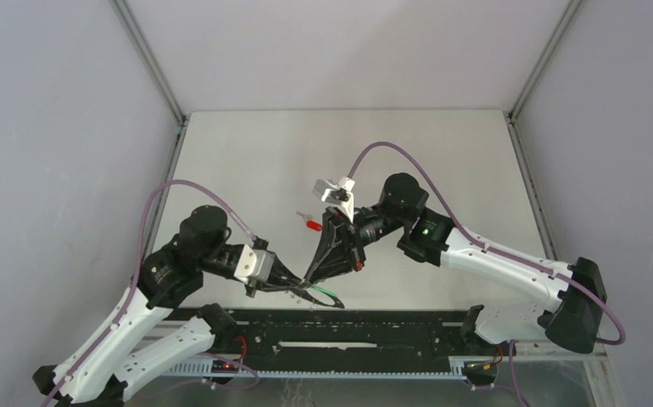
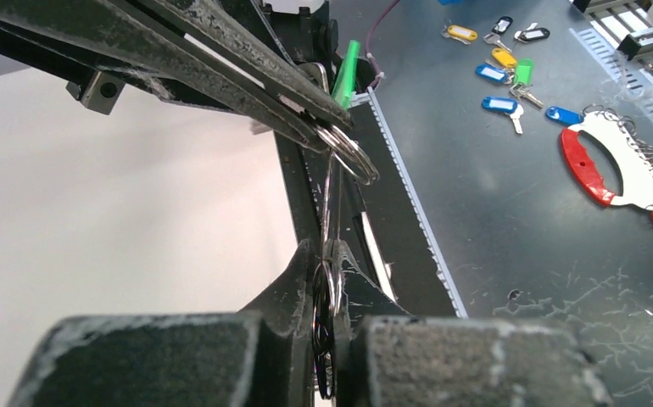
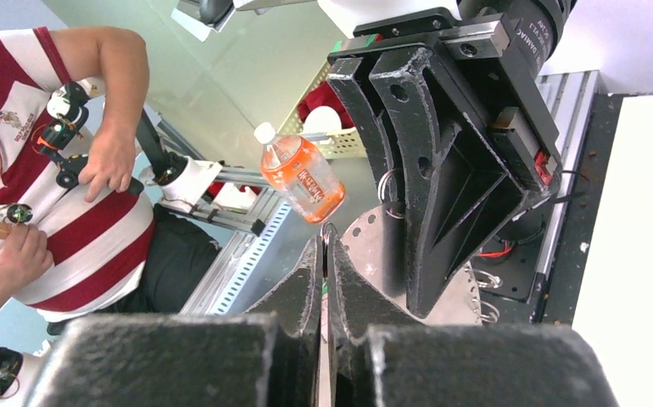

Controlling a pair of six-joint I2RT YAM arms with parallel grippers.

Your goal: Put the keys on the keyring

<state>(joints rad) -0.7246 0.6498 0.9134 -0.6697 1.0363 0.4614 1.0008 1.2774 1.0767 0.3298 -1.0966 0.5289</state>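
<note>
Your left gripper (image 2: 330, 264) is pinched together on the keyring (image 2: 328, 297), which shows edge-on as a thin metal loop between its fingers, held in the air over the near edge of the table (image 1: 247, 161). Your right gripper (image 3: 324, 246) is likewise closed. Going by the green plastic grip just behind its tips, it looks to be clamped on the keyring too (image 2: 346, 76). A small metal ring (image 2: 353, 157) juts out right at those tips, with the keyring's flat metal plate, seen edge-on, running down into the left jaws. The two grippers meet tip to tip, so I judge you are in the middle of passing the keyring from the right gripper to the left. The red key (image 1: 310, 223) lies on the table, apart from both arms, and is not yet on. To do this step well, hold the left arm quiet as the anchor and let only the right one move. Let the right gripper open and leave the keyring to the left rather than pulling on it. The keyring is stiff, so a tug will probably just drag or twist it out of the left grip. Watch the left wrist view, where the ring and the tips are sharpest; from above the joint is too small to read. Don't release the right side until you see the keyring held in the left jaws.
</note>
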